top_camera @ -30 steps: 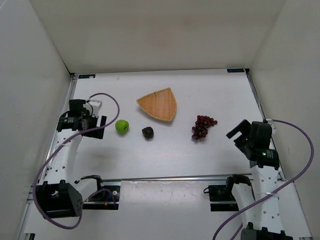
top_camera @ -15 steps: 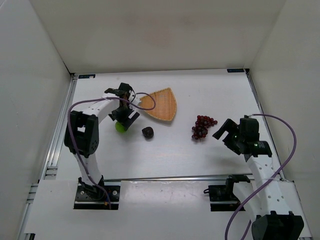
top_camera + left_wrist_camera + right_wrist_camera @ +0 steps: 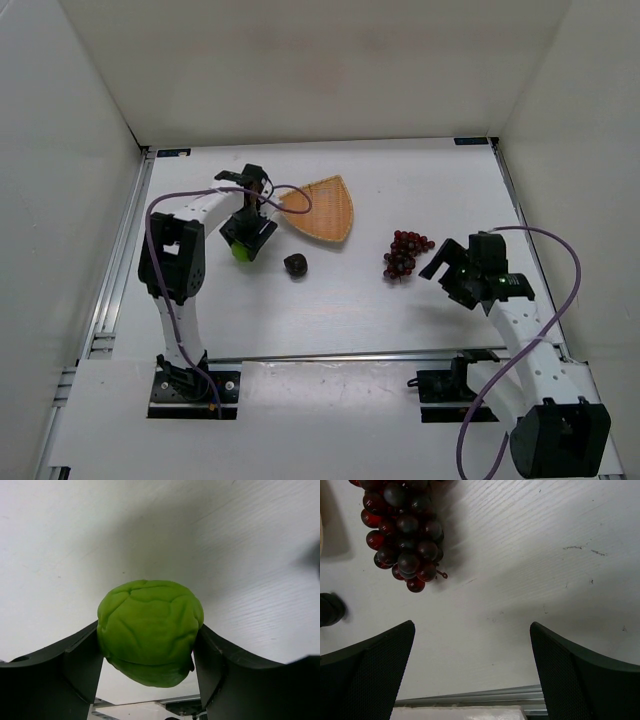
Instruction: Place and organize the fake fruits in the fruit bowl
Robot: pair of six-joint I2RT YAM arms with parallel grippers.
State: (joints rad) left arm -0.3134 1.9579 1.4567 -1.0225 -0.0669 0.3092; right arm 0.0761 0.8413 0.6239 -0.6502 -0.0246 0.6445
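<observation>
The bright-green apple fills the gap between both fingers of my left gripper, which is shut on it just above the white table. From the top view only a sliver of the apple shows under the left gripper, left of the wicker fruit bowl. The dark purple fruit lies below the bowl. The red grapes lie to the bowl's right. My right gripper hangs open just right of them; in its wrist view the grapes are ahead and to the left of the right gripper.
White walls enclose the table on three sides. A metal rail runs across the near edge by the arm bases. The left arm's purple cable loops over the bowl's left corner.
My left arm swung in from the left edge to the apple and closed on it. My right arm shifted a little left toward the grapes, still open.
</observation>
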